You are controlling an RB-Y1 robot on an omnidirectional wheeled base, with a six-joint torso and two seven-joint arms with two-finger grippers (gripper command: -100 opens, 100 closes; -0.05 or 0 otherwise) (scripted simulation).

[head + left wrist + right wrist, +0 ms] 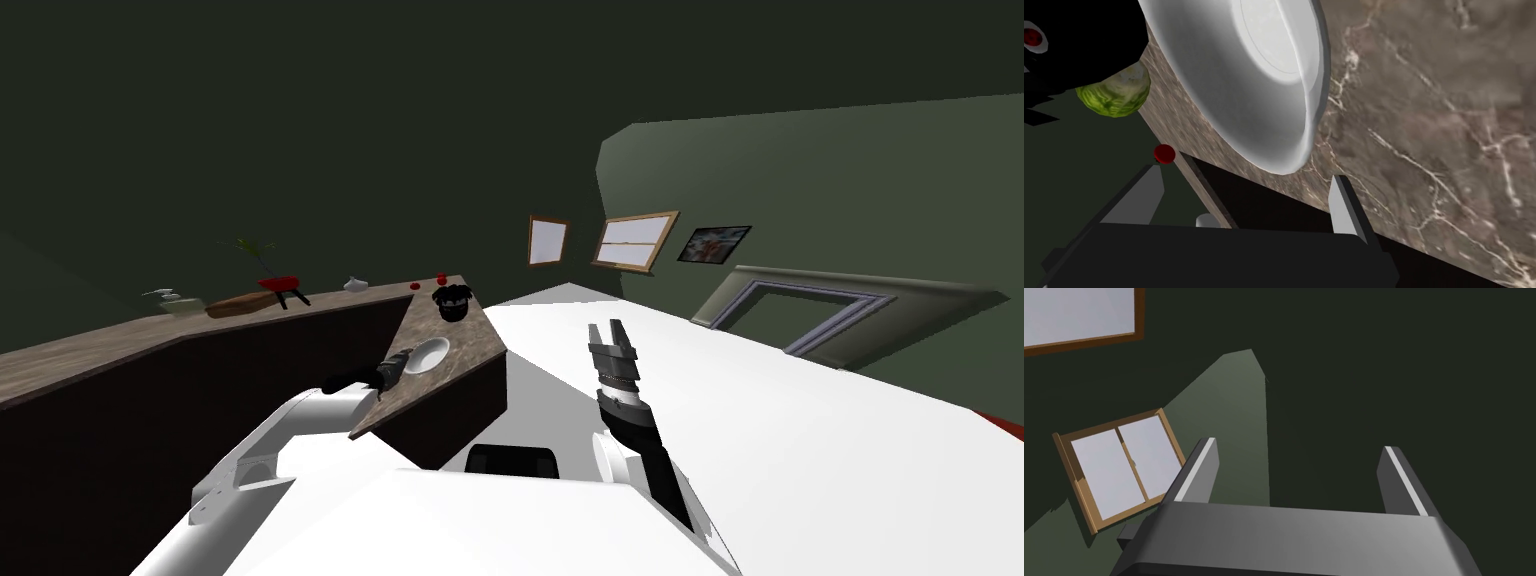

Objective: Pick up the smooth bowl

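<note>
Bowl [1249, 75] lies on the marbled worktop [1449, 125] by its edge; my left tool [1246, 175] stands released just short of the rim, likely to straddle it. My right tool [610, 330] hangs released, aside.

The left arm [290, 430] wore a smooth, rounded white shell with a circular joint cap, narrowing to a black wrist. The left hand [1247, 175] was a flat black box carrying two thin, light grey blade fingers [1344, 205]. The right arm [650, 455] had a black forearm set in a white collar, followed by a ribbed grey metal wrist. The right hand [1299, 450] had a grey box body, and its dark grey fingers [1196, 470] were edged with pale strips.
</note>
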